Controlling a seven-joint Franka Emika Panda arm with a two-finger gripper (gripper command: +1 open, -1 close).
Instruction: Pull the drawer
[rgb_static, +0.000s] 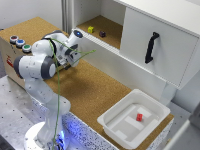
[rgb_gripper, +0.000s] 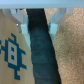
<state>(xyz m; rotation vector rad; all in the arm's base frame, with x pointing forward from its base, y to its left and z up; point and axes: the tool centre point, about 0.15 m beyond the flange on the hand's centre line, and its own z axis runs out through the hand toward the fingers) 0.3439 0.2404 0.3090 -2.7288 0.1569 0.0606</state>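
The drawer belongs to the tan box (rgb_static: 9, 50) with coloured buttons (rgb_static: 20, 42) at the exterior view's left; there my arm hides its front. In the wrist view the drawer's black bar handle (rgb_gripper: 40, 47) runs between my two pale fingers (rgb_gripper: 21, 19), beside the pale front (rgb_gripper: 12, 50) with a blue printed mark. My gripper (rgb_gripper: 38, 17) straddles the bar, and both fingers look pressed against its sides. In the exterior view the gripper (rgb_static: 66, 60) sits low beside the box, over the cork top.
A cork tabletop (rgb_static: 85, 85) runs from the box toward a white plastic bin (rgb_static: 112, 120) holding a red block (rgb_static: 139, 117). Behind stands a white cabinet door (rgb_static: 165, 55) with a vertical black handle (rgb_static: 151, 47). An open shelf holds a yellow cube (rgb_static: 90, 29) and a dark cube (rgb_static: 102, 34).
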